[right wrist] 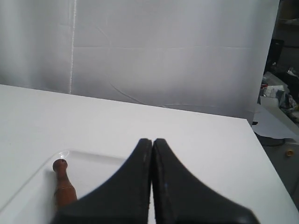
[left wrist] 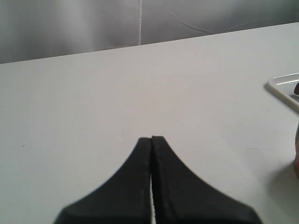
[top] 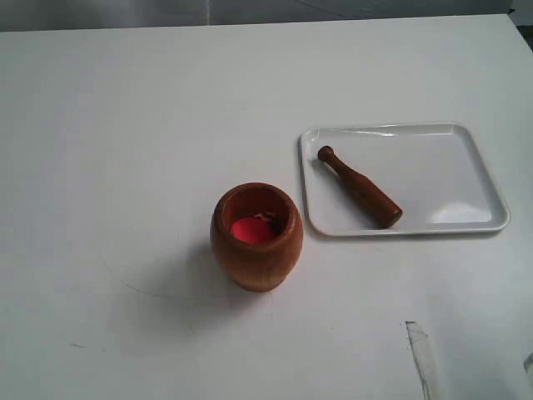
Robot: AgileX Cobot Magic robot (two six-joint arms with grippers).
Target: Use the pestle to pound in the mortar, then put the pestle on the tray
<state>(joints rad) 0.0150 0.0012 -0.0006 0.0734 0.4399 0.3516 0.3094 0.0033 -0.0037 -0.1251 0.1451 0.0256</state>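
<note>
The reddish-brown wooden mortar (top: 256, 236) stands upright near the middle of the white table, with something bright red inside it. To its right lies the white tray (top: 450, 171), and the dark wooden pestle (top: 359, 187) rests diagonally on the tray's left part, knob toward the far side. Neither arm shows in the exterior view. My left gripper (left wrist: 152, 138) is shut with nothing in it, over bare table; a tray corner (left wrist: 284, 87) shows at the edge of its view. My right gripper (right wrist: 152, 140) is shut and empty, near the tray (right wrist: 93, 161), with the pestle (right wrist: 62, 184) beside it.
A strip of clear tape (top: 421, 354) lies near the table's front right. A grey curtain (right wrist: 163, 51) hangs behind the table's far edge, and clutter (right wrist: 280, 88) sits beyond the table's right side.
</note>
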